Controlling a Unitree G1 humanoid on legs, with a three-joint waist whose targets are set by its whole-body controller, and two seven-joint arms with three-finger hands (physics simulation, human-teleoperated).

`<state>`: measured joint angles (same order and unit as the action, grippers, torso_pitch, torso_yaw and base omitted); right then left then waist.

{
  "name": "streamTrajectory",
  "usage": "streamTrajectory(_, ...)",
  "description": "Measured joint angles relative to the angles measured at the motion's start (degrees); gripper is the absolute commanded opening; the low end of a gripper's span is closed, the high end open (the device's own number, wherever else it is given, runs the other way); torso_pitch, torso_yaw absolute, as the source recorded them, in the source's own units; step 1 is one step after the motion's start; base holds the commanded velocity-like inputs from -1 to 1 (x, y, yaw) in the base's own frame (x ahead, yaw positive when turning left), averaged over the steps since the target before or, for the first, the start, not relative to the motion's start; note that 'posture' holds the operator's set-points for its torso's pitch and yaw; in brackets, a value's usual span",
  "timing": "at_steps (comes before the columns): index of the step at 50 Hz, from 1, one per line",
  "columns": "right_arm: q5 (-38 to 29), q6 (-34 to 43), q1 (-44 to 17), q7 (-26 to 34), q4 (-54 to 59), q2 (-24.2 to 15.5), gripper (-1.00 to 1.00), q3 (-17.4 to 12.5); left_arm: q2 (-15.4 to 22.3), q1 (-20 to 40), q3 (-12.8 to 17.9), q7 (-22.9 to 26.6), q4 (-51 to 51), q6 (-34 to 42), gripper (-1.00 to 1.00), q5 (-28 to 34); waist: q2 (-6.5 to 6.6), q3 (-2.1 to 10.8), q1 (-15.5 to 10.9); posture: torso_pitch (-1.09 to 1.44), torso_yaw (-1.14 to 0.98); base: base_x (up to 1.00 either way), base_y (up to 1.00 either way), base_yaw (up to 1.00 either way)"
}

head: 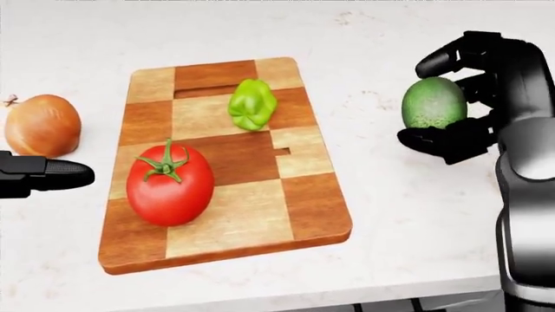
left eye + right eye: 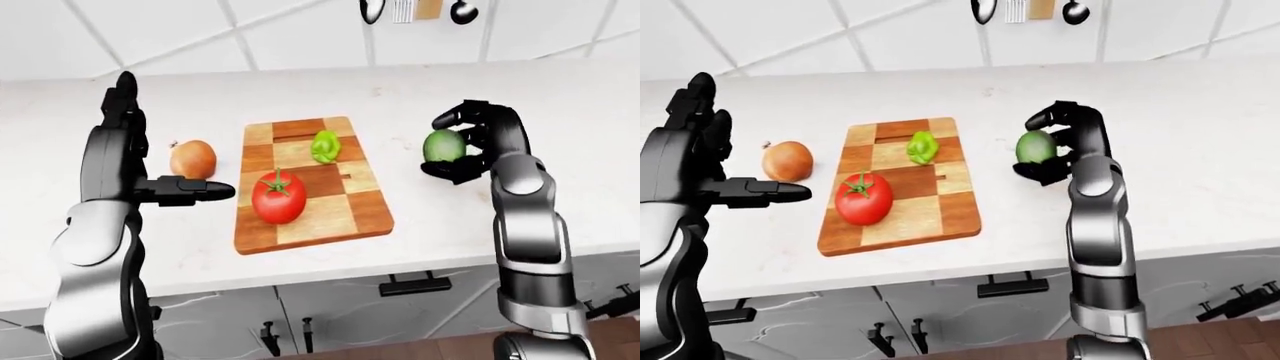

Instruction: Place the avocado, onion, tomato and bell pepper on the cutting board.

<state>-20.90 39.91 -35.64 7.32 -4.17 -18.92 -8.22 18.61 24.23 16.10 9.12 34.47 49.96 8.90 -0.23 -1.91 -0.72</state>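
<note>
The white counter [image 1: 416, 247] carries your checkered cutting board [image 1: 295, 214], with the tomato [image 1: 170, 185] at its lower left and the bell pepper [image 1: 252, 104] toward its top in the head view. The onion [image 1: 41, 125] sits on the counter just left of the board. Your right hand [image 1: 464, 97] is grasping the avocado [image 1: 434, 103], right of the board. Your left hand [image 2: 150, 161] is released, fingers spread, one finger [image 2: 195, 190] pointing below the onion.
</note>
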Motion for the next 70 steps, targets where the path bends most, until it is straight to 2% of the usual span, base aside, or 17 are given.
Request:
streamTrajectory(7,-1.0,3.8,0.4,4.9,-8.1,3.0,-0.6,0.4,0.0,-0.2,0.1,0.1,-0.1,-0.1,1.0,0.1,0.21,-0.12,0.1,0.0,0.0,0.0,0.0,0.0)
streamTrajectory(14,-0.8,10.4,1.4,8.6,-19.2,5.1,-0.59,2.5,-0.1,0.0,-0.1,0.1,0.0,-0.1,1.0,0.2,0.35,-0.01,0.1,0.0,0.0,0.0,0.0,0.0)
streamTrajectory(20,-1.6,14.2,1.8,10.6,-23.9,7.5,-0.59,4.8,-0.1,-0.2,-0.1,0.2,0.0,-0.2,1.0,0.2,0.53,0.01,0.3,0.0,0.0,0.0,0.0,0.0)
streamTrajectory(32,-3.0,13.7,3.3,13.0,-24.6,12.3,-0.61,9.6,-0.2,-0.2,-0.2,0.4,-0.1,-0.4,1.0,0.2,1.16,-0.08,0.5,0.0,0.0,0.0,0.0,0.0)
streamTrajectory(50,-7.1,11.8,6.4,18.8,-27.4,17.9,-0.57,14.6,-0.4,-0.4,-0.4,0.9,-0.4,-0.5,1.0,1.0,1.53,0.14,0.8,0.0,0.0,0.0,0.0,0.0)
streamTrajectory(58,-7.8,11.2,6.2,19.6,-26.9,19.1,-0.39,14.8,-0.4,-0.6,-0.3,1.1,-0.1,-0.4,1.0,1.0,1.64,0.18,0.8,0.0,0.0,0.0,0.0,0.0)
streamTrajectory(70,-7.9,10.1,6.1,19.2,-25.4,19.8,-0.34,15.0,-0.3,-0.5,-0.1,1.2,0.1,-0.3,1.0,0.9,1.75,0.2,0.8,0.0,0.0,0.0,0.0,0.0)
